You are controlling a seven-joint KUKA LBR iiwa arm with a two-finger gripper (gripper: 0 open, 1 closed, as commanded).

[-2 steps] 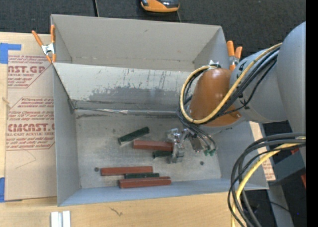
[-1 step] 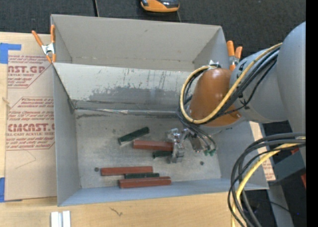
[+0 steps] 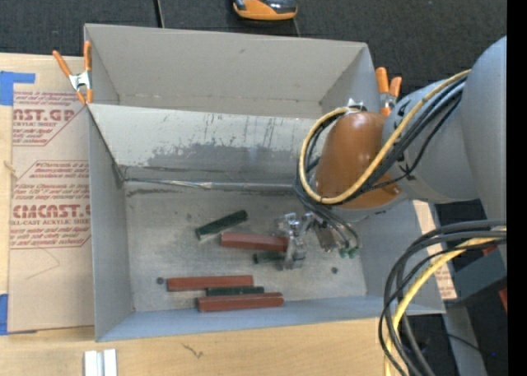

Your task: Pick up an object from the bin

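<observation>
thing: reddish-brown stick [image 3: 249,241], long, flat and thin
pose: lying flat, pretty much left-to-right, right end dipping a touch
spot: mid-floor of the bin [image 3: 222,70], right end tucked right at the pincer [image 3: 292,244]

The bin [image 3: 222,70] holds three reddish-brown sticks: a middle stick [image 3: 247,242], a front-left stick [image 3: 210,283] and a front stick [image 3: 239,303]. Two dark green sticks, an upper stick [image 3: 221,224] and a lower stick [image 3: 235,290], plus one short dark piece [image 3: 265,259].

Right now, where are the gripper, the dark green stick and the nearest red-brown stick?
gripper [image 3: 294,247]: camera view, its metal tip.
dark green stick [image 3: 221,224]: camera view, mid-length.
nearest red-brown stick [image 3: 249,242]: camera view, its visible middle.
</observation>
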